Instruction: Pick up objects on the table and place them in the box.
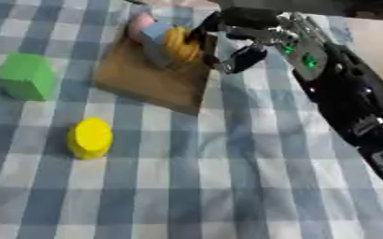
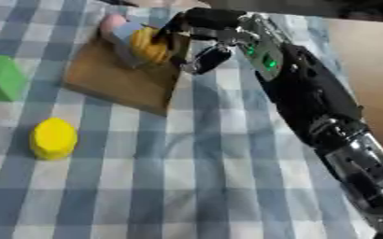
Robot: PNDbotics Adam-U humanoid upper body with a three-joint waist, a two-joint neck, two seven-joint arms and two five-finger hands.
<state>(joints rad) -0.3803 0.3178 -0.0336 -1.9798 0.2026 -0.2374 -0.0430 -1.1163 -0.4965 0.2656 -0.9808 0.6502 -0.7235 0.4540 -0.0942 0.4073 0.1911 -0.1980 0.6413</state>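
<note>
A brown cardboard box (image 1: 150, 83) lies at the top middle of the checked cloth. Inside it are a pink thing (image 1: 140, 22), a pale blue block (image 1: 155, 38) and a yellow-orange ribbed thing (image 1: 181, 45). My right hand (image 1: 248, 29) hangs over the box's right edge. Its fingers (image 1: 209, 24) reach to the yellow-orange thing and its thumb (image 1: 245, 58) hangs apart, outside the box wall. A green cube (image 1: 24, 76) sits on the cloth at the left. A yellow block (image 1: 90, 137) stands below it. My left hand shows in no view.
My right arm (image 2: 317, 112) runs from the lower right up to the box, over the cloth's right side. The blue and white checked cloth (image 1: 211, 186) covers the table. A bare tan surface (image 2: 366, 60) shows past its right edge.
</note>
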